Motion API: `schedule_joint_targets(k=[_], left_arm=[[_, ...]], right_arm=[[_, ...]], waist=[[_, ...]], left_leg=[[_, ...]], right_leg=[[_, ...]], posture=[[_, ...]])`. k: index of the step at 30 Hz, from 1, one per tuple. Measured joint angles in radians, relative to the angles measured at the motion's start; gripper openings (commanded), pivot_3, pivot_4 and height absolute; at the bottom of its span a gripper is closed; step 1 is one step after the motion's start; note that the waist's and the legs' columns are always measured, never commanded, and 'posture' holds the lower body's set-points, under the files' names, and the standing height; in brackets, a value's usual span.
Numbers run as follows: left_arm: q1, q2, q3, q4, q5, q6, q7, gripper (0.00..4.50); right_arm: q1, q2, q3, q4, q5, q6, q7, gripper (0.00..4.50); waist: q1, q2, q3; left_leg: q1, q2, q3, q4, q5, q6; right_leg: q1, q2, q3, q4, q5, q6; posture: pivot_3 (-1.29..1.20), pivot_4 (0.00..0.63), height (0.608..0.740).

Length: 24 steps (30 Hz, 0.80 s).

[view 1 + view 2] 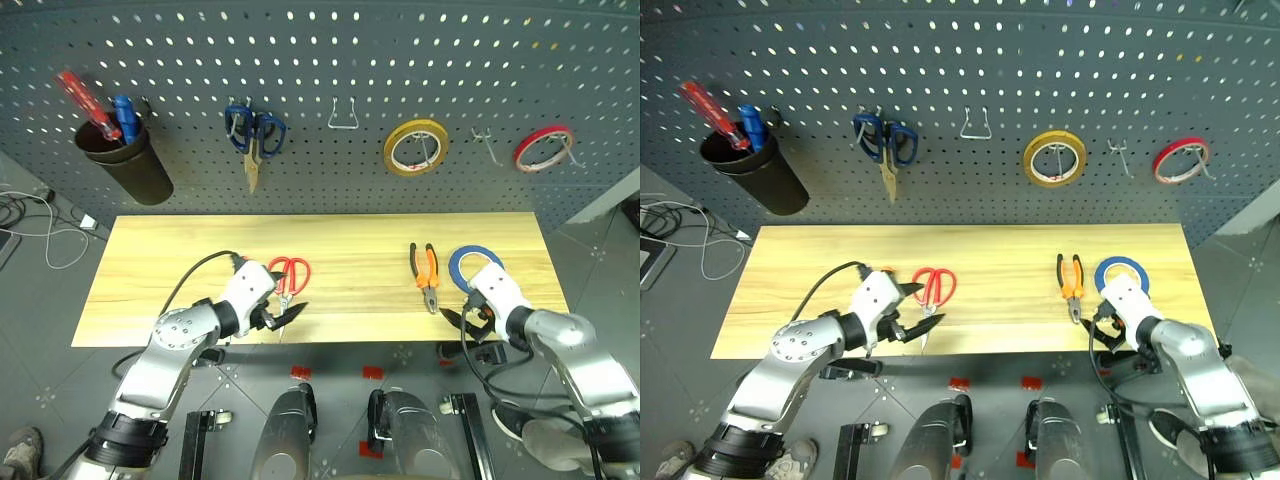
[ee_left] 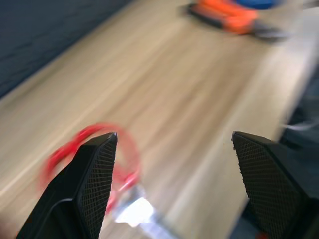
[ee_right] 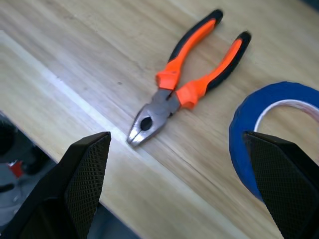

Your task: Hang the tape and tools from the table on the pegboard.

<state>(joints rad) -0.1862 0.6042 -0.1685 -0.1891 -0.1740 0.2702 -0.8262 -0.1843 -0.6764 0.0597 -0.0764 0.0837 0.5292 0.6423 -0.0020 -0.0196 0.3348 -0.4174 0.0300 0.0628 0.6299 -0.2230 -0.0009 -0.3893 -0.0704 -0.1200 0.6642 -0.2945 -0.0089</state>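
Observation:
On the light wood table point(image 1: 180, 260) lie red-handled scissors point(image 1: 288, 275), orange-and-black pliers point(image 1: 425, 277) and a blue tape ring point(image 1: 475, 265). Behind the table stands the dark grey pegboard point(image 1: 330, 60). My left gripper point(image 1: 285, 298) hovers open over the table's front edge, right at the scissors' blades; the left wrist view has the scissors point(image 2: 89, 149) just beyond one finger. My right gripper point(image 1: 460, 315) is open near the front edge, just in front of the tape and beside the pliers' jaws. Its wrist view looks onto the pliers point(image 3: 189, 84) and the tape point(image 3: 269, 129).
Blue-handled scissors point(image 1: 253, 132), a yellow tape ring point(image 1: 415, 145) and a red tape ring point(image 1: 543, 147) hang on the pegboard. Bare hooks point(image 1: 345, 115) sit between them. A black cup point(image 1: 125, 160) holding screwdrivers hangs at the left. Cables lie on the floor at left.

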Motion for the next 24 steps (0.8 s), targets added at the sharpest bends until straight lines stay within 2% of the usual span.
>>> schedule_joint_targets(k=[4, 9, 12, 15, 17, 21, 22, 24], left_arm=[[-0.106, -0.01, -0.112, 0.003, 0.044, -0.108, -0.104, 3.88], [-0.164, -0.031, -0.139, 0.058, 0.073, -0.171, -0.129, 3.88], [-0.183, -0.053, -0.158, 0.071, 0.082, -0.203, -0.148, 3.9], [-0.181, -0.056, -0.171, 0.071, 0.087, -0.224, -0.163, 3.9], [-0.181, -0.062, -0.179, 0.074, 0.094, -0.238, -0.166, 3.9], [-0.175, -0.097, -0.186, 0.089, 0.106, -0.257, -0.158, 3.9], [-0.173, -0.111, -0.186, 0.09, 0.106, -0.257, -0.148, 3.9], [-0.171, -0.133, -0.185, 0.093, 0.106, -0.256, -0.133, 3.9]], right_arm=[[-0.18, -0.011, 0.037, 0.225, -0.044, -0.023, 0.035, 4.5], [-0.31, -0.01, 0.101, 0.458, -0.09, -0.051, 0.103, 4.5], [-0.41, -0.018, 0.134, 0.582, -0.121, -0.065, 0.156, 3.92], [-0.46, -0.034, 0.158, 0.652, -0.149, -0.074, 0.199, 2.91], [-0.457, -0.044, 0.159, 0.657, -0.159, -0.077, 0.214, 2.19], [-0.358, -0.076, 0.151, 0.538, -0.167, -0.07, 0.226, 0.81], [-0.318, -0.082, 0.138, 0.488, -0.168, -0.065, 0.217, 0.67], [-0.23, -0.094, 0.105, 0.386, -0.168, -0.051, 0.185, 0.67]], waist=[[-0.001, 0.0, 0.039], [-0.006, 0.0, 0.065], [-0.009, -0.004, 0.07], [-0.006, -0.004, 0.071], [-0.003, -0.004, 0.071], [0.003, -0.004, 0.071], [0.004, -0.004, 0.071], [0.004, -0.004, 0.071]], left_leg=[[0.0, 0.0, 0.001, 0.001, 0.001, -0.001], [0.0, 0.0, 0.002, 0.0, 0.001, -0.002], [0.0, 0.0, 0.002, 0.002, 0.001, -0.002], [0.0, 0.0, 0.001, 0.002, 0.001, -0.002], [0.0, 0.0, 0.0, 0.003, 0.001, -0.002], [-0.001, 0.0, 0.0, 0.004, 0.001, -0.001], [-0.001, -0.001, -0.001, 0.004, 0.001, -0.001], [-0.002, -0.001, -0.001, 0.004, 0.001, -0.001]], right_leg=[[0.0, -0.001, 0.0, 0.0, 0.0, 0.0], [0.0, -0.001, -0.001, 0.0, 0.0, 0.001], [0.001, -0.001, -0.002, 0.0, 0.0, 0.001], [0.001, -0.001, -0.003, 0.0, 0.0, 0.001], [0.002, -0.001, -0.003, 0.0, 0.0, 0.001], [0.003, -0.002, -0.004, 0.0, 0.0, 0.002], [0.003, -0.002, -0.004, 0.0, 0.0, 0.002], [0.002, -0.002, -0.004, 0.0, 0.0, 0.002]], posture=[[-0.08, 0.447, 0.74], [-0.08, 0.451, 0.74], [-0.08, 0.444, 0.74], [-0.09, 0.435, 0.74], [-0.09, 0.435, 0.74], [-0.11, 0.433, 0.74], [-0.11, 0.433, 0.74], [-0.11, 0.431, 0.74]])
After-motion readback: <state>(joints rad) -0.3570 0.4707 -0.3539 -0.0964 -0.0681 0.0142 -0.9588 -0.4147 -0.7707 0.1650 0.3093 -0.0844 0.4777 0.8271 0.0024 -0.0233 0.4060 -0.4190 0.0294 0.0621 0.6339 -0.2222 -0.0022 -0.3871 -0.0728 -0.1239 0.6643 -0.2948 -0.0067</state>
